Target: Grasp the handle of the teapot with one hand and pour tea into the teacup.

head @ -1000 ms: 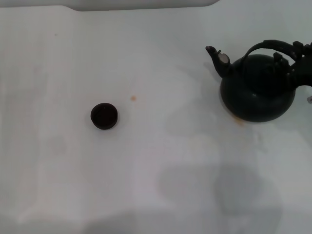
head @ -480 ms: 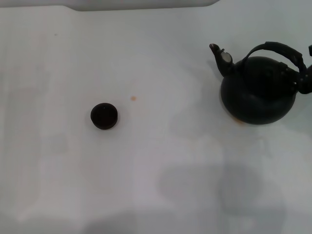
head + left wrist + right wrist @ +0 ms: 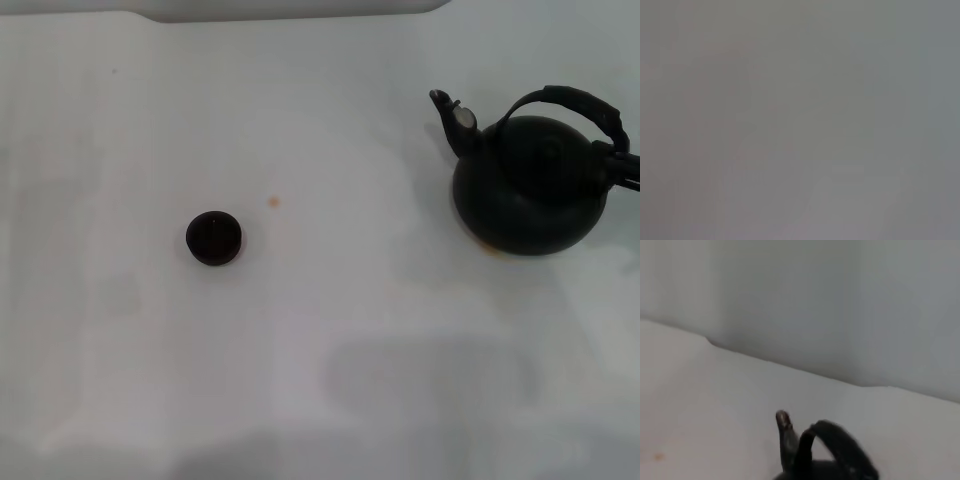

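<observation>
The black teapot (image 3: 528,190) stands upright on the white table at the right, its spout (image 3: 446,110) pointing left towards the far side. Its arched black handle (image 3: 572,100) loops over the top, with nothing on it. The small dark teacup (image 3: 214,238) stands alone at centre left, well apart from the teapot. Only a dark sliver of my right gripper (image 3: 630,170) shows, at the right edge beside the handle's base. The right wrist view shows the teapot's spout (image 3: 784,424) and handle (image 3: 842,445) from behind. My left gripper is out of view; its wrist view shows only blank grey.
The white table (image 3: 330,330) has a small orange spot (image 3: 273,201) between cup and teapot. A pale raised edge (image 3: 290,10) runs along the far side. A light wall (image 3: 840,300) rises behind the table.
My right gripper was at the teapot's handle one second ago and has drawn back to the right, almost out of the head view. The teapot stays upright on the table. The cup has not moved.
</observation>
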